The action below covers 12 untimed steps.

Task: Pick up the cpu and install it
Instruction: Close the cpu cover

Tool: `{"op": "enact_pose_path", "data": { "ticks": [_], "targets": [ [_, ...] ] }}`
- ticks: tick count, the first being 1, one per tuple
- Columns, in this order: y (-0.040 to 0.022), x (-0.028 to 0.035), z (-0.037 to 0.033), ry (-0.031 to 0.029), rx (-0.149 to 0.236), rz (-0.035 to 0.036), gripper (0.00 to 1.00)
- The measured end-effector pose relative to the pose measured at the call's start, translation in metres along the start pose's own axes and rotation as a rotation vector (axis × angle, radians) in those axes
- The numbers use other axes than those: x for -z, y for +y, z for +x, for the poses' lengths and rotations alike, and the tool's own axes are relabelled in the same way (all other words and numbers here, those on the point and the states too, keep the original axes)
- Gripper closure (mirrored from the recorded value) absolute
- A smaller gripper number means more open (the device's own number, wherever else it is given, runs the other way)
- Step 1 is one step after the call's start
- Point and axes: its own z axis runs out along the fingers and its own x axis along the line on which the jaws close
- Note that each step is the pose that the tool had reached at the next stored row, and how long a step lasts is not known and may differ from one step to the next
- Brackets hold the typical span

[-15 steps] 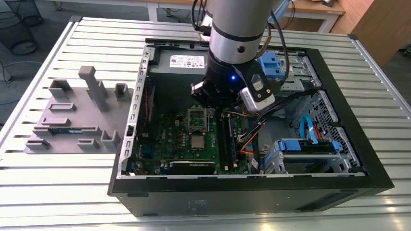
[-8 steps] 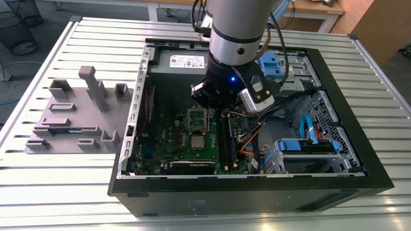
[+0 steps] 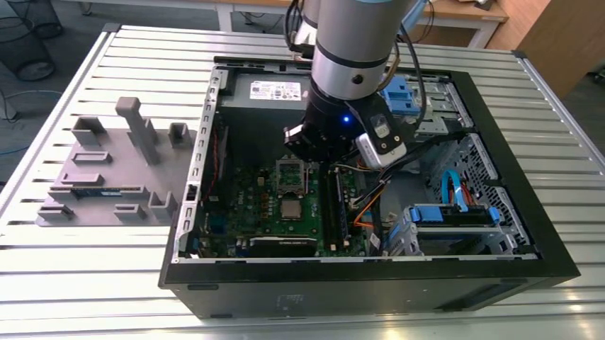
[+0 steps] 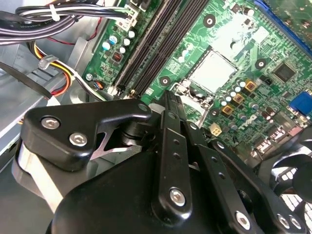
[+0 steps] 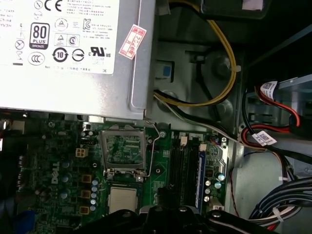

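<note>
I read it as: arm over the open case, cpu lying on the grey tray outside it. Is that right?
Not quite. The arm is over the open case, but the cpu is not on the grey tray. It lies on the motherboard inside the case, next to the flipped-open socket frame, silver top exposed. The first wrist view shows it.

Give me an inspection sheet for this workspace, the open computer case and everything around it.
Surface: slatted metal table carrying the open computer case.
Job's things: cpu lies flat in the motherboard socket; socket frame flipped open beside it.
Clutter: grey tray holding a memory stick, on the exterior view's left.
Grippers: claw hangs low over the motherboard by the socket frame.
Cables: yellow cable and red cable loop beside the board, apart from the socket.
Surroundings: wire bin, wooden desk.
</note>
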Motion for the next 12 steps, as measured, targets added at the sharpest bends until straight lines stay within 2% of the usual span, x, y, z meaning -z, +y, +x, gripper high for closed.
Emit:
{"op": "enact_pose_path", "data": {
  "ticks": [5, 12],
  "targets": [
    [0.0019, -0.0073, -0.0038, 0.0003, 0.008, 0.0022, 0.89],
    [0.0097, -0.0175, -0.0045, 0.0004, 0.036, 0.0028, 0.89]
  ]
}}
